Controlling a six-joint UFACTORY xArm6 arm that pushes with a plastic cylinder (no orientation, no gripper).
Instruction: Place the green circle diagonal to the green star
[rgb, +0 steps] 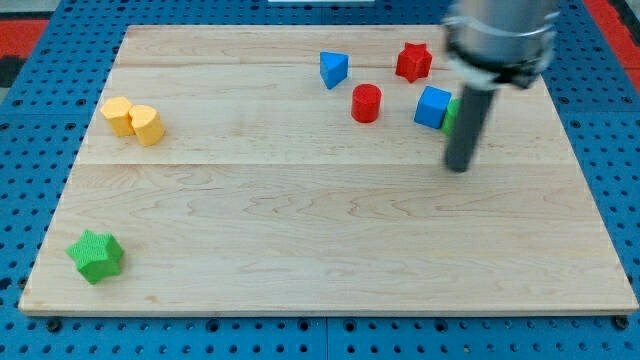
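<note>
Two green pieces mattered here, and they lay almost the whole board apart: the green star (96, 255) sat near the 8 o'clock corner, while the green circle (452, 113) showed only as a sliver at about 2 o'clock, mostly hidden behind my rod and touching or just beside the blue cube (432, 106). My tip (459, 167) was moving a short gap off the circle's 6 o'clock side; the arm carried no gripper, so nothing opened, closed or pinched. That placement looked poorly suited to a push toward 8 o'clock, which I judged would need the tip on the circle's 2 o'clock side. The red cylinder (366, 102), blue triangle (334, 69) and red star (413, 61) crowded nearby, while the yellow blocks (133, 120) sat far off at 10 o'clock.
</note>
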